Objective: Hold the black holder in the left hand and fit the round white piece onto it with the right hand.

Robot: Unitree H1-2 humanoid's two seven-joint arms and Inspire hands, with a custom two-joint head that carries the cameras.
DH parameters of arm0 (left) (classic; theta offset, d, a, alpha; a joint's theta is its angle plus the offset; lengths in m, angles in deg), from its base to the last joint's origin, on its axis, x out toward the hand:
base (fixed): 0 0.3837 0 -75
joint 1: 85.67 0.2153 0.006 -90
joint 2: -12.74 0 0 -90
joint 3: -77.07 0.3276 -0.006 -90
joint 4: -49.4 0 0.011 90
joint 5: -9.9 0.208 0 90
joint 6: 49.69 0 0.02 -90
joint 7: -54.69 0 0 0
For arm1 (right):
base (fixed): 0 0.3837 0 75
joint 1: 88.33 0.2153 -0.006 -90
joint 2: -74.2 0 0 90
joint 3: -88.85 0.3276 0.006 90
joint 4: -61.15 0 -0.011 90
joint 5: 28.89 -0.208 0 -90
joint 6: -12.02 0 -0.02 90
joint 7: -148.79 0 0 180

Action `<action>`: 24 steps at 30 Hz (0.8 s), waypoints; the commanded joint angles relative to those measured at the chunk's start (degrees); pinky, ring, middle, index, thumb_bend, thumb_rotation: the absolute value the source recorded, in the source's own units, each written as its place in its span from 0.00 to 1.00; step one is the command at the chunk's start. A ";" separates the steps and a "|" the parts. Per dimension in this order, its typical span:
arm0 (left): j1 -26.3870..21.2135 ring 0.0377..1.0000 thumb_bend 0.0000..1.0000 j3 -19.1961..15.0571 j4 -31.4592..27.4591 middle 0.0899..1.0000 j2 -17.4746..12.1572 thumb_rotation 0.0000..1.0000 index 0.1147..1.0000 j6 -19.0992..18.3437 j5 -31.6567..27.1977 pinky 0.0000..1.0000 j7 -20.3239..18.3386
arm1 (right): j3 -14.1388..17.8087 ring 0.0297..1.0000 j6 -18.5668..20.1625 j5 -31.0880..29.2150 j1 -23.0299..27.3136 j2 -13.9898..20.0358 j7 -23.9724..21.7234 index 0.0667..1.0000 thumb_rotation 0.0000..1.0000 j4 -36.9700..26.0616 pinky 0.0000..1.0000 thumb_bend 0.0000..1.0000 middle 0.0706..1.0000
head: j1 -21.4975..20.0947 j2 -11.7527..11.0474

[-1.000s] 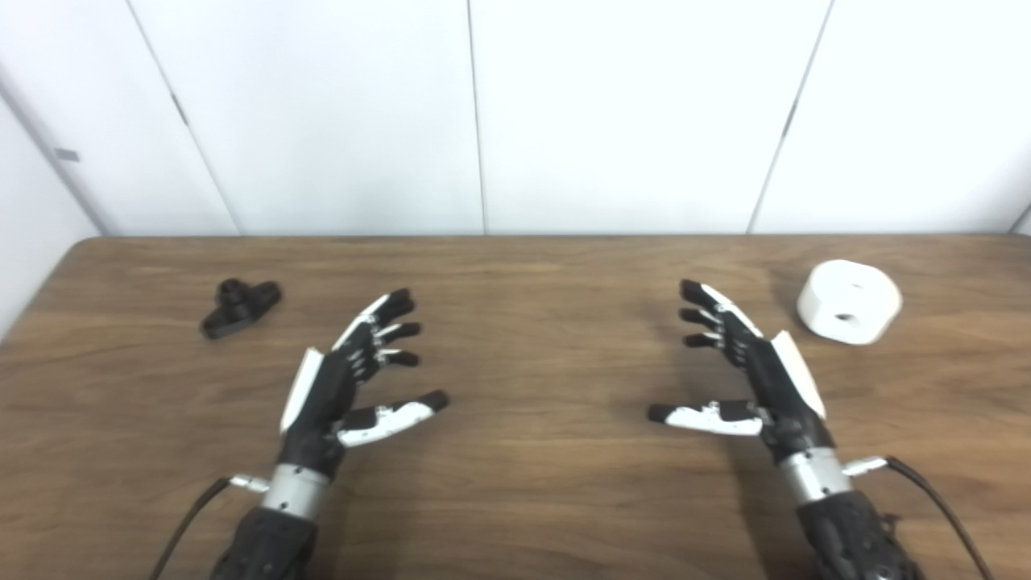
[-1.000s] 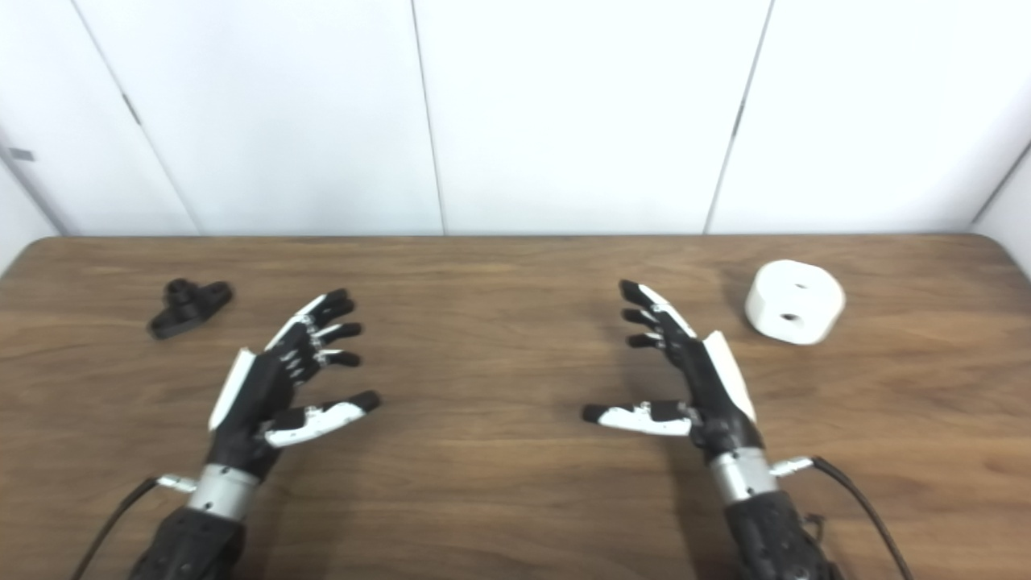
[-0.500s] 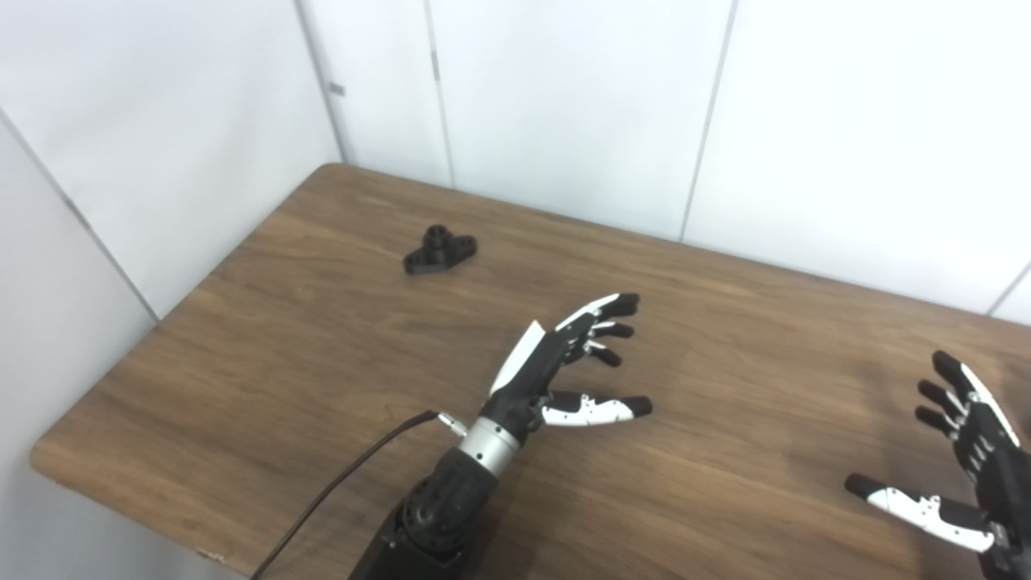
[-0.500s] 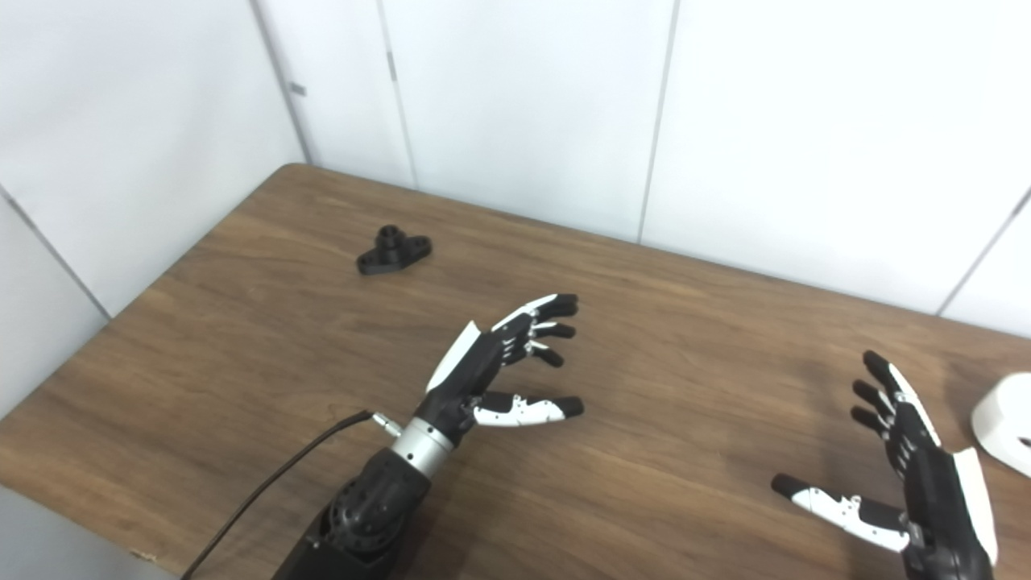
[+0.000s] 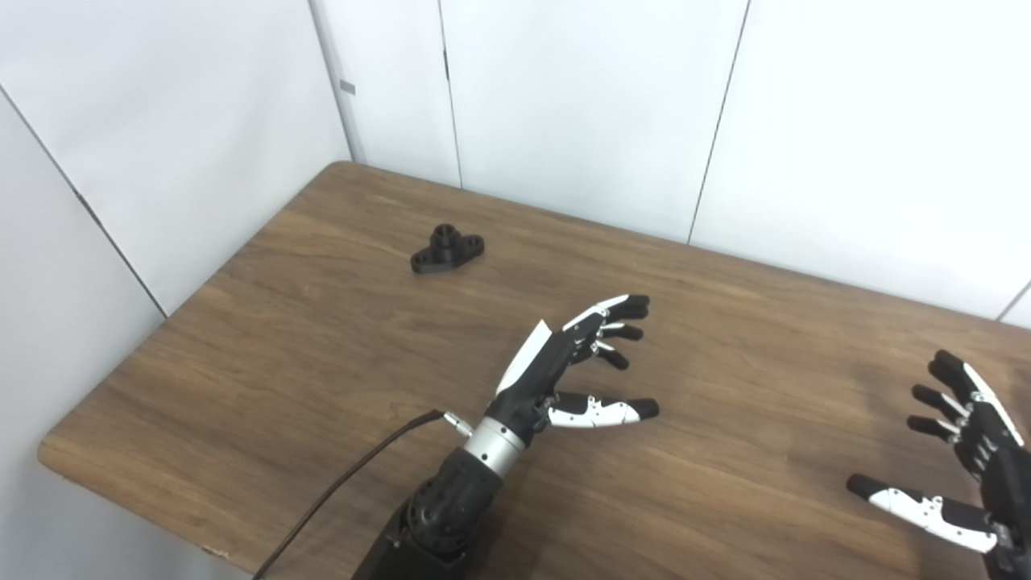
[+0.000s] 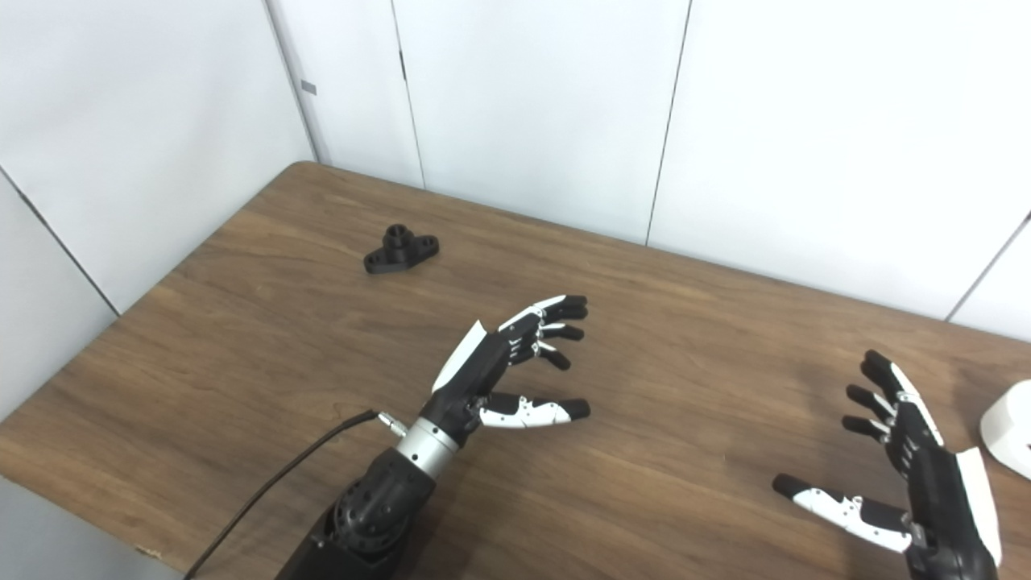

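since half a second ago the view has drifted a little to the left, a camera shift, while both hands and both parts have kept their places. nearest, the right hand hovers over the wooden counter with fingers spread wide and nothing in it. just beyond it, the round white piece sits at the right edge, mostly cut off; it looks like smooth rigid plastic, probably light and a bit slippery, best pinched across its curved side. the left hand hangs over the middle of the counter, open and empty too. farthest, well apart from it near the back left corner, lies the black holder: a small flat base with a short upright collar. it seems stiff and light; gripping the base ends would leave the collar free.
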 commanded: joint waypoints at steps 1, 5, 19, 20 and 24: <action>-2.04 0.69 0.68 0.03 -1.74 0.76 -0.41 0.03 0.79 2.30 -0.30 0.55 0.44 | 0.32 0.83 -1.12 -0.63 1.31 0.60 -0.18 0.90 0.00 -1.32 0.73 0.70 0.91 | 0.09 -0.01; -3.52 0.66 0.67 -0.45 -4.40 0.73 -2.33 0.00 0.75 0.75 1.98 0.53 0.11 | 0.26 0.83 -1.41 -0.70 1.53 0.65 -0.13 0.90 0.00 -0.71 0.72 0.70 0.91 | 0.31 -0.18; -12.78 0.61 0.70 -3.95 -13.95 0.65 -18.40 0.00 0.64 -12.43 11.13 0.48 -5.63 | 0.43 0.78 -1.95 -0.75 1.74 1.15 -0.18 0.88 0.00 0.35 0.64 0.70 0.89 | 1.08 -0.68; -12.96 0.61 0.70 -4.17 -14.69 0.65 -19.07 0.00 0.64 -13.46 11.77 0.48 -5.82 | 0.42 0.78 -2.12 -0.80 1.75 1.20 -0.20 0.88 0.00 0.47 0.64 0.70 0.89 | 1.08 -0.68; -13.46 0.63 0.71 -5.94 -17.68 0.67 -22.09 0.00 0.65 -18.23 15.46 0.49 -6.38 | 0.25 0.77 -2.61 -0.73 1.73 1.42 -0.28 0.88 0.00 0.86 0.62 0.70 0.88 | 1.35 -0.88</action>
